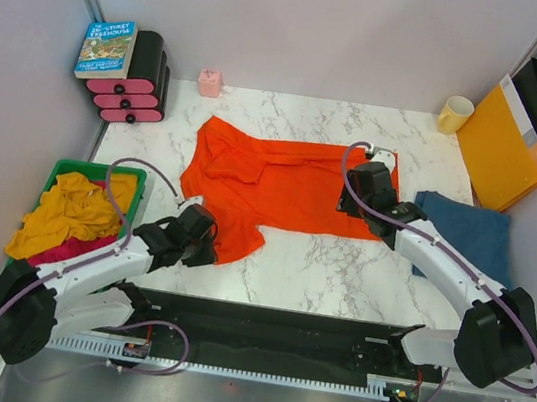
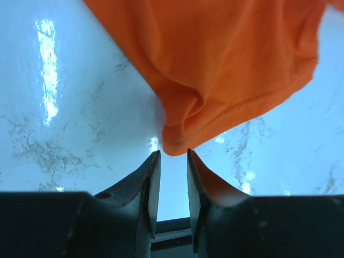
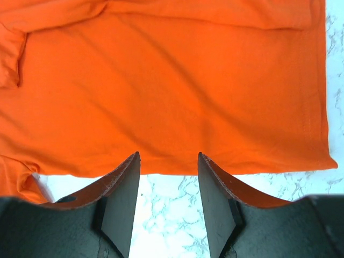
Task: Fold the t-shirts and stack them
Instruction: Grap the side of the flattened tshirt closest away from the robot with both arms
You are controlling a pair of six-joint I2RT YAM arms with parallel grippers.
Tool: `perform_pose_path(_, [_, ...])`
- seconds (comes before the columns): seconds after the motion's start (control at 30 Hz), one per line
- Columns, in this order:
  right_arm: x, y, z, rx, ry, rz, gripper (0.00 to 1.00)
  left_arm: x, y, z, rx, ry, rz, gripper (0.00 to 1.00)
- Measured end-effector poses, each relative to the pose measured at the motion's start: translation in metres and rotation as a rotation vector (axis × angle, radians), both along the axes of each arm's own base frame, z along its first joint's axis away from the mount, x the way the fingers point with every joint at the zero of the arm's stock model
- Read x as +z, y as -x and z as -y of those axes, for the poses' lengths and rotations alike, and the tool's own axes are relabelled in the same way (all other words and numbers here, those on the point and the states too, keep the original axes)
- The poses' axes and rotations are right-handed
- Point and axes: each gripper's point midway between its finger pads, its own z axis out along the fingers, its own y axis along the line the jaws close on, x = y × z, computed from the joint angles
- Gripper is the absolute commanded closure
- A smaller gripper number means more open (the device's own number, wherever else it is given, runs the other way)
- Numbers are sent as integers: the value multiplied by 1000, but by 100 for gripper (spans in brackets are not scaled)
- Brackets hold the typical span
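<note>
1. Fold stage on the orange-red t-shirt [image 1: 271, 181]: spread across mid tabletop [image 1: 339, 272], mostly flat, near-left part rumpled and bunched.
2. Denim-blue t-shirt [image 1: 470, 236] folded to a rough square at the right of the tabletop, partly under the right arm. Near the orange one's right edge; can't tell if touching, arm in the way.
3. Left end effector [image 2: 173, 156]: released, jaws narrowly apart, bare tabletop between them. Tip of the rumpled hem sits just ahead of the fingertips.
4. Right end effector [image 3: 168, 157]: released, jaws wider, poised at the near hem toward the shirt's right corner. No cloth pinched.
5. Judgement: pre-grasp for a fold, neither side has hold of the near edge yet.
6. Next move calls for: nudge forward and down, pinch the hem on both sides, then lift and carry together to keep the fold square.
7. Watch the left side: bunched cloth, easy to grab extra layers or miss.
8. Stacking with the blue one not yet started.
</note>
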Motion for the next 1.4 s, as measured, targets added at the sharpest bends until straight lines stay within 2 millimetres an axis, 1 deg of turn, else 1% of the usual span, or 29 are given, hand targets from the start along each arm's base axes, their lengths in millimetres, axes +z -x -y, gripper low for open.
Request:
perform_pose_path(0.1, [-3, 4, -3, 14, 6, -12, 46, -18, 6, -2, 1, -51, -63, 66])
perform_pose_path(0.17, [-4, 5, -5, 18, 7, -14, 46, -26, 9, -4, 9, -76, -93, 66])
perform_pose_path(0.4, [-4, 7, -4, 19, 9, -14, 46, -25, 2, 4, 24, -62, -89, 66])
perform_pose_path(0.47, [-5, 8, -3, 18, 10, -15, 45, -25, 1, 5, 27, -59, -88, 71])
perform_pose_path(0.5, [-6, 9, -2, 18, 11, -17, 45, -25, 0, 5, 28, -58, -87, 75])
perform_pose_path(0.53, [-6, 10, -2, 18, 12, -18, 46, -25, 0, 5, 29, -58, -87, 85])
perform_pose_path(0.6, [-8, 12, -1, 17, 14, -23, 46, -26, 0, 6, 32, -57, -90, 96])
perform_pose_path(0.63, [-9, 13, 0, 17, 15, -24, 46, -26, 1, 6, 33, -57, -93, 98])
perform_pose_path(0.87, [-17, 22, 9, -23, 19, -35, 46, -25, 1, 5, 34, -57, -89, 98])
perform_pose_path(1.0, [-28, 32, 18, -64, 14, -50, 49, -16, 2, 0, 33, -60, -66, 98])
perform_pose_path(1.07, [-40, 39, 22, -88, 17, -78, 51, -7, 2, -3, 27, -67, -49, 98])
perform_pose_path(1.13, [-55, 45, 27, -116, 32, -119, 53, 7, 0, -3, 15, -61, -18, 98])
perform_pose_path(1.3, [-81, 44, 40, -195, 72, -185, 53, 42, -5, -4, -3, -32, 72, 98])
perform_pose_path(1.4, [-92, 39, 61, -282, 69, -218, 53, 53, -4, -6, -10, -21, 98, 98])
